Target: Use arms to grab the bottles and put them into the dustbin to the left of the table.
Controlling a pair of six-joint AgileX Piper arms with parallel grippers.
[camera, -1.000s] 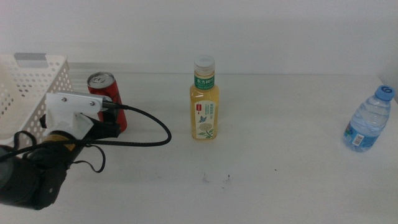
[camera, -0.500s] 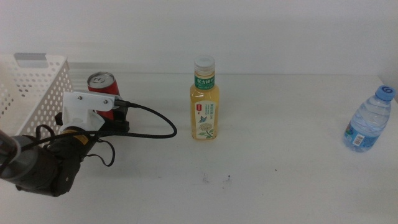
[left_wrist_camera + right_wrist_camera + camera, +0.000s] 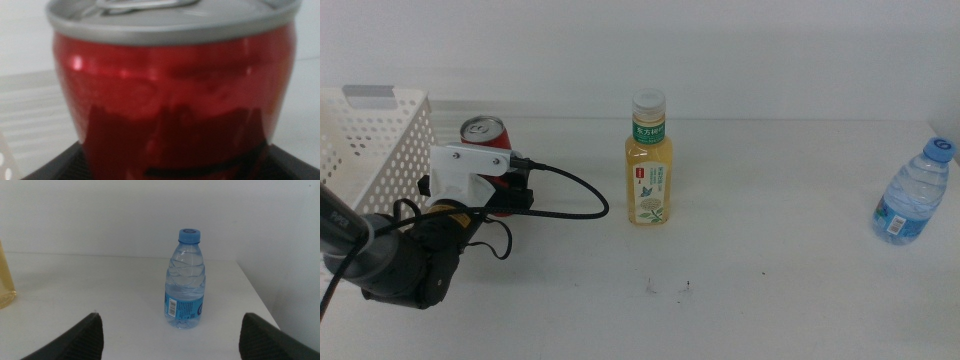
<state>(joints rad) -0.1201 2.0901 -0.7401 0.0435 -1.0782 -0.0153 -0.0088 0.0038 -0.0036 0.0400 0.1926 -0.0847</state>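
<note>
Three drink containers are standing on the table: soda can at ten o'clock beside the basket, tea bottle at centre, water bottle at three o'clock. Left gripper is reaching the can, its grip impossible to tell. Right gripper is facing the water bottle, spread wide.
</note>
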